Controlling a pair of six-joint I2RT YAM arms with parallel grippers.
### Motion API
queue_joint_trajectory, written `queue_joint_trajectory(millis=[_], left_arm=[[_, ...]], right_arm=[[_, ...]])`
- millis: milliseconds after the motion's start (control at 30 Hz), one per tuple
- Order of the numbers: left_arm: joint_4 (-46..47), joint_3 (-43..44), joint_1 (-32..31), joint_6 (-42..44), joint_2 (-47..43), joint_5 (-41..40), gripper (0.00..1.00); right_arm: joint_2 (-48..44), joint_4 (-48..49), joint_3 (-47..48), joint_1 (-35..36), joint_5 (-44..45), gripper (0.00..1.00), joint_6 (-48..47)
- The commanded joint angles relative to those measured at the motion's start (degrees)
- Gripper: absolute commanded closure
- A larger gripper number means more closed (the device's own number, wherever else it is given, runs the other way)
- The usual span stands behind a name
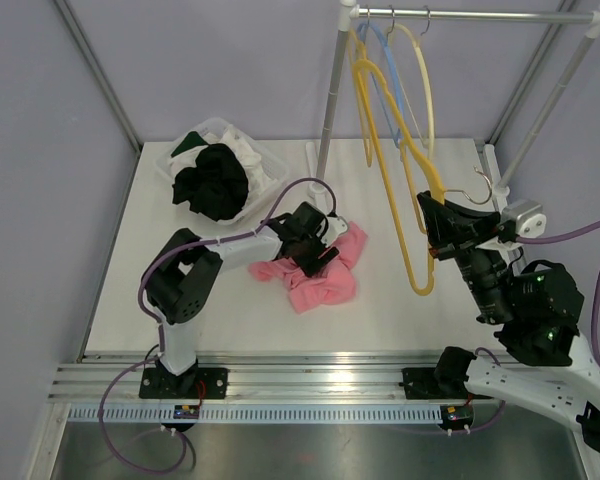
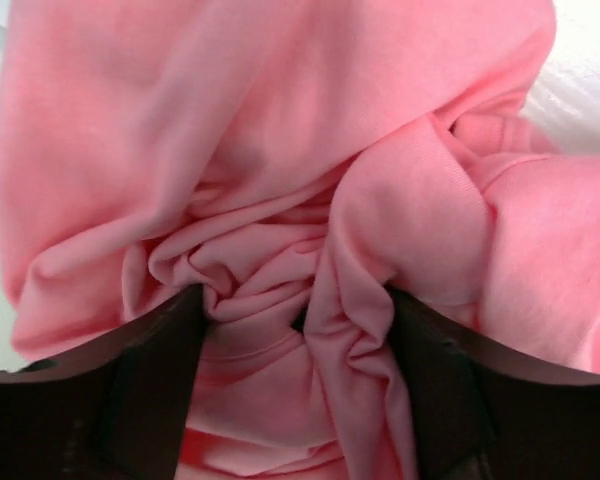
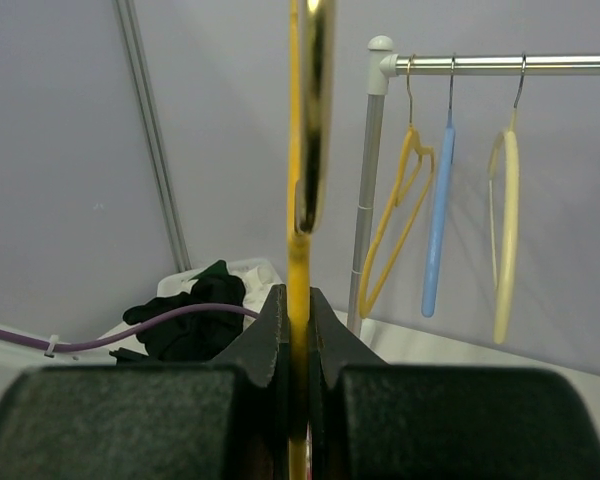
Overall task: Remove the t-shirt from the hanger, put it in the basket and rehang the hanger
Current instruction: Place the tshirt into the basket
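Observation:
The pink t-shirt (image 1: 325,280) lies crumpled on the white table, off any hanger. My left gripper (image 1: 310,247) is pressed down into it. In the left wrist view its dark fingers (image 2: 150,385) stand on either side of a bunched fold of the pink t-shirt (image 2: 280,180), closing on it. My right gripper (image 1: 432,222) is shut on a bare yellow hanger (image 1: 395,190) and holds it upright above the table's right side. In the right wrist view the yellow hanger (image 3: 308,120) runs straight up from between the closed fingers of the gripper (image 3: 298,330).
A clothes rail (image 1: 480,15) at the back right carries a yellow, a blue and a cream hanger (image 3: 505,230). A clear basket (image 1: 272,168) of black and white clothes stands at the back left. The rail's post (image 1: 330,110) stands just behind the shirt.

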Motion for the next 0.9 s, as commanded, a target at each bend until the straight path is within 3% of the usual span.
queue_joint_trajectory(millis=[0, 133, 167, 233, 600, 867], left_arm=[[-3.08, -0.03, 0.40, 0.69, 2.22, -0.78, 0.36], [-2.90, -0.39, 1.54, 1.31, 0.20, 1.59, 0.66], [-2.81, -0.82, 1.98, 1.31, -1.03, 2.03, 0.84], [-2.37, -1.26, 2.33, 1.31, -2.70, 2.64, 1.00], [1.84, -8.73, 4.71, 1.05, -21.68, 1.94, 1.00], [-2.99, -3.38, 10.93, -3.61, -26.95, 8.45, 1.00]], right_arm=[[-1.11, 1.96, 0.75, 0.43, -1.97, 1.00, 0.49], [-1.64, 1.96, 0.57, 0.34, -2.14, 1.00, 0.49], [-1.55, 1.96, 0.49, 0.34, -2.14, 1.00, 0.49], [-1.46, 1.96, 0.49, 0.34, -2.14, 1.00, 0.40], [-2.87, 5.39, -1.36, 0.34, -1.87, 1.00, 0.76], [-2.34, 7.40, -1.62, 0.43, -3.29, 1.00, 1.99]])
